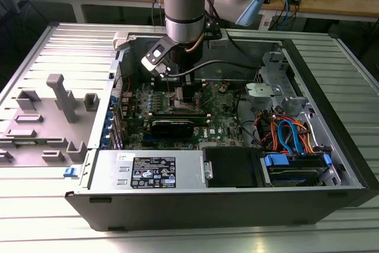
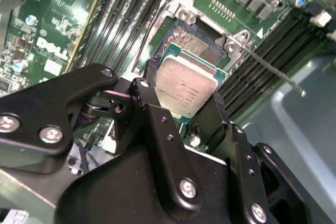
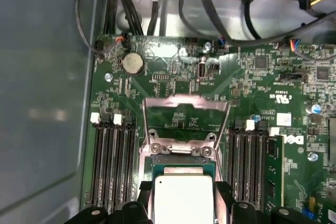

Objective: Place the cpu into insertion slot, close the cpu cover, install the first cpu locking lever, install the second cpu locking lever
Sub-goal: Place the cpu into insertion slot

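One arm hung inside the open computer case [image 1: 177, 211] in the exterior view, its gripper [image 1: 182, 96] low over the green motherboard [image 1: 222, 119]. In the second wrist view two black fingers [image 2: 143, 92] clamped the cpu [image 2: 185, 88] by opposite edges, silver top up, partly over the insertion slot [image 2: 202, 45]. In the first wrist view the square chip lay flat, edges parallel to the slot's rim; the cpu cover [image 3: 186, 100] stood open beyond it
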You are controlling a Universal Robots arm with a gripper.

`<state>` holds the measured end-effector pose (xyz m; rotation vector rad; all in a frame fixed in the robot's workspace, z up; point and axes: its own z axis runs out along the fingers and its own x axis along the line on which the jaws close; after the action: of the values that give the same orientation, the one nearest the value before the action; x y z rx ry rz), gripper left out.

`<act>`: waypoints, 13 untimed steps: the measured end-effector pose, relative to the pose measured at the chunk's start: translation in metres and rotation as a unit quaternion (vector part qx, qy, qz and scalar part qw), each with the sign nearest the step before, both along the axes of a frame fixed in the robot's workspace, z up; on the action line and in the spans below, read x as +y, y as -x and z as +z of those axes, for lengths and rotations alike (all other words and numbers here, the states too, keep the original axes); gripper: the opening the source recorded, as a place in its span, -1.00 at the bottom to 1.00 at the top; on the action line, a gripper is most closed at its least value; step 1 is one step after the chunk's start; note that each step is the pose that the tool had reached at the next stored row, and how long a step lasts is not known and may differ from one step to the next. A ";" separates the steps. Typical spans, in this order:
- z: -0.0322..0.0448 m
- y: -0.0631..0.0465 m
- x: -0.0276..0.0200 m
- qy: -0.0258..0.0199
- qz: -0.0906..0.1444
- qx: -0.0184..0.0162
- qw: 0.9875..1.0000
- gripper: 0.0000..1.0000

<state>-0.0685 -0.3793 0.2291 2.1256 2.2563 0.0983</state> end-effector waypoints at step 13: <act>-0.0140 0.001 0.0006 0.000 -0.010 0.000 1.000 0.09</act>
<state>-0.0691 -0.3787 0.2151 2.1487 2.2337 0.0973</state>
